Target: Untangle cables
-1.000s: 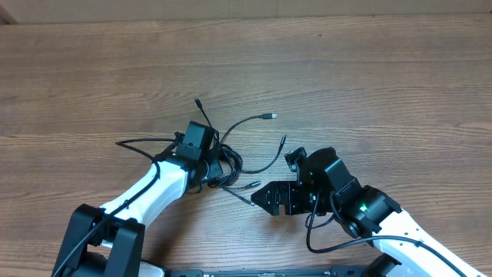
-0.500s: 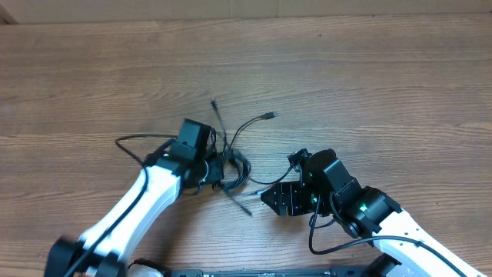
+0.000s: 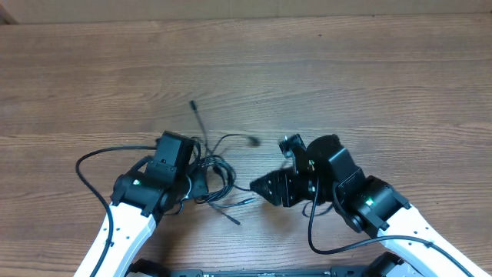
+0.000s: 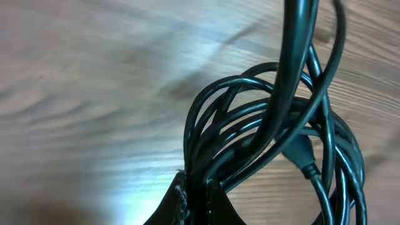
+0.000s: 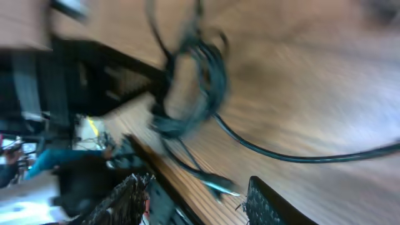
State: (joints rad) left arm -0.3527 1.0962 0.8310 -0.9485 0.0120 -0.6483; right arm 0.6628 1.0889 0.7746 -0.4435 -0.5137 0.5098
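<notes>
"Overhead view: where are the cables [image 3: 217, 171]?"

"In a loose black knot held above the wooden table [image 3: 369, 69], near its front edge and between the two arms. Several ends stray out of the knot. One reaches up and away from the robot, one curls to the right, and two point toward the front edge."

"And the left gripper [image 3: 198, 183]?"

"It sits at the left side of the knot, right against it. The left wrist view is plainer. The fingertips [image 4: 181, 190] are pressed together at the bottom of the frame, pinching a bunch of the looped cables [image 4: 250, 125], and the loops fan upward from that pinch."

"How about the right gripper [image 3: 261, 188]?"

"It lies just right of the knot with its tip pointing at it. From overhead I can't make out the jaws. In the right wrist view, blurred as it is, the two fingers [image 5: 134, 200] stand apart with nothing clamped. A plug [image 5: 220, 184] on a cable end shows in the gap. I can't tell whether it touches either finger."

"Is the knot visible there too?"

"Yes, the cables [image 5: 200, 81] sit further up the frame, and one strand sweeps off to the right."
</notes>
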